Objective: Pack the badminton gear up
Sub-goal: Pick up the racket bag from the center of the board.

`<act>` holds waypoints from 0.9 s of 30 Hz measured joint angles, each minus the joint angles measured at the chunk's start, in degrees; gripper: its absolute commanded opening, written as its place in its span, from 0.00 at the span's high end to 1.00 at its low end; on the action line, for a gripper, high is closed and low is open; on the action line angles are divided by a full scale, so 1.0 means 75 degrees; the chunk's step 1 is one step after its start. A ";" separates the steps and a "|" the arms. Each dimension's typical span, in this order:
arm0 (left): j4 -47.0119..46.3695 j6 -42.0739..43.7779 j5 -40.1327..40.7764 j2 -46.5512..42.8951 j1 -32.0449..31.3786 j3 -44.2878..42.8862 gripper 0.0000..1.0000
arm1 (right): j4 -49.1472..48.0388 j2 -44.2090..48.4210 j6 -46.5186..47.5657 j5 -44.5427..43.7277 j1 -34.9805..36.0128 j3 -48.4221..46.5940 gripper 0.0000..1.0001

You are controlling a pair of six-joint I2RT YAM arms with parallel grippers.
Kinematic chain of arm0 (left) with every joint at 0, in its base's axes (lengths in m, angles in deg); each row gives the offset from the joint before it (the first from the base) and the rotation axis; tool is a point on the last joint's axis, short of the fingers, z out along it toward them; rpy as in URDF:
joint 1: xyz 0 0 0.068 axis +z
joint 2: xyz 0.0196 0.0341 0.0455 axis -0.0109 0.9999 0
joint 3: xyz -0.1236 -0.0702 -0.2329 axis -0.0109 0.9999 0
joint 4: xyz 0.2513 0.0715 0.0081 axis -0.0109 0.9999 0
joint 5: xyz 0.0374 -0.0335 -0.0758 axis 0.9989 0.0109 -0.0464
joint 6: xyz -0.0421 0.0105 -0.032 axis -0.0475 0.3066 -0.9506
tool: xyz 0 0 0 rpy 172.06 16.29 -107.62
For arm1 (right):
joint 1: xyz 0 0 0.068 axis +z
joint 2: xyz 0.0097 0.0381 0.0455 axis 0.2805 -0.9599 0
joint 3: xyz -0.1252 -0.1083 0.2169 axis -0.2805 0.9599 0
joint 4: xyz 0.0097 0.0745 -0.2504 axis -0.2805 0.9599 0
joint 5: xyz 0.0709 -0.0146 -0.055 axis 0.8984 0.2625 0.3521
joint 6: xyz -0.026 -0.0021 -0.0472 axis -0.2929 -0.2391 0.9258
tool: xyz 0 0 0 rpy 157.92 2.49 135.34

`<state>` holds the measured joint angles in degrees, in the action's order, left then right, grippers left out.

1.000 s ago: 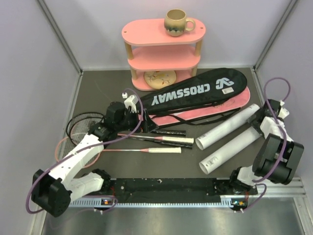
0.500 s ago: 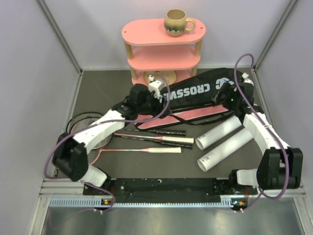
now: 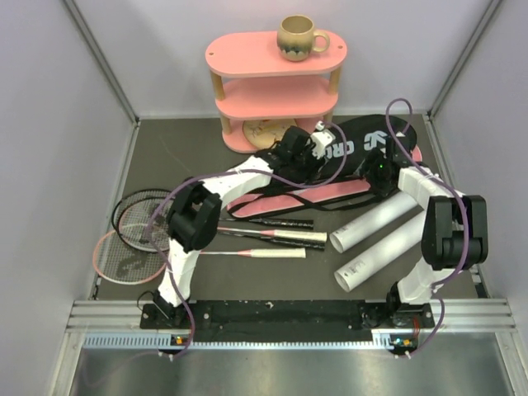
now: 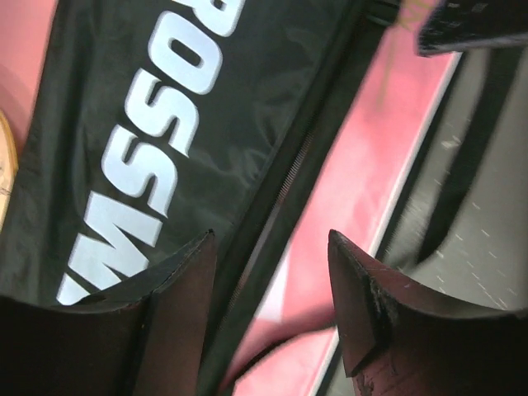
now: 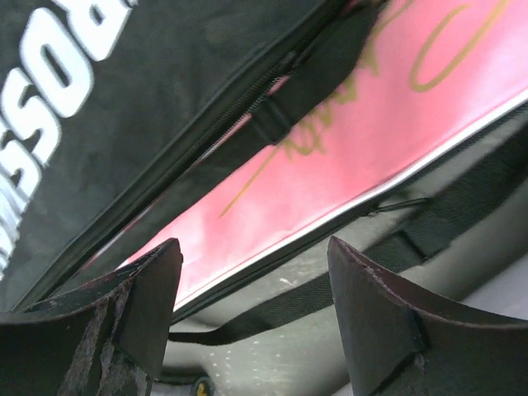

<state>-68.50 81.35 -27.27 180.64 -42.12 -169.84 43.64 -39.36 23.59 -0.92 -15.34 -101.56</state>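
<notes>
The black CROSSWAY bag (image 3: 356,142) lies on top of the pink racket bag (image 3: 326,193) at the back of the table. My left gripper (image 3: 323,158) is open and empty just above the black bag's zipper edge (image 4: 124,124), with the pink bag (image 4: 363,165) between its tips (image 4: 268,247). My right gripper (image 3: 374,178) is open and empty (image 5: 252,256) over the pink bag's near edge (image 5: 346,140) and a black strap (image 5: 330,289). The pink and black rackets (image 3: 132,235) lie at the left, their white and black handles (image 3: 285,239) pointing right. Two white tubes (image 3: 381,233) lie at the right. No shuttlecocks show.
A pink three-tier oval shelf (image 3: 276,87) stands at the back with a beige mug (image 3: 297,37) on its top tier. Grey walls close in the left, right and back. A black rail (image 3: 280,313) runs along the near edge.
Both arms have reached out to the bags. The left gripper moved right along the black bag, and the right gripper came in from the right side to the pink bag's edge.
</notes>
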 measured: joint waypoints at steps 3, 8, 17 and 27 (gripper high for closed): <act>0.0437 0.0157 0.0323 0.0825 0.0000 -0.1058 0.30 | 0.0527 -0.0268 0.0248 -0.0746 -0.0012 -0.0455 0.26; 0.1131 0.0382 0.0723 0.1848 -0.0047 -0.2468 0.33 | 0.0816 -0.0527 0.0501 -0.1128 -0.0064 -0.0944 0.30; 0.1903 0.0924 0.1716 0.2844 -0.0391 -0.3602 0.27 | 0.0321 -0.0729 0.0096 -0.0256 -0.0067 -0.1014 0.41; 0.2375 0.1139 0.2684 0.3652 -0.0574 -0.4581 0.82 | -0.0280 -0.0460 -0.0114 0.0090 -0.0277 -0.0175 0.45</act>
<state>-50.68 89.89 -7.14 208.02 -46.43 -204.20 41.54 -42.81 22.74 -0.24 -17.42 -102.87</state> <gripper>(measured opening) 0.488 0.566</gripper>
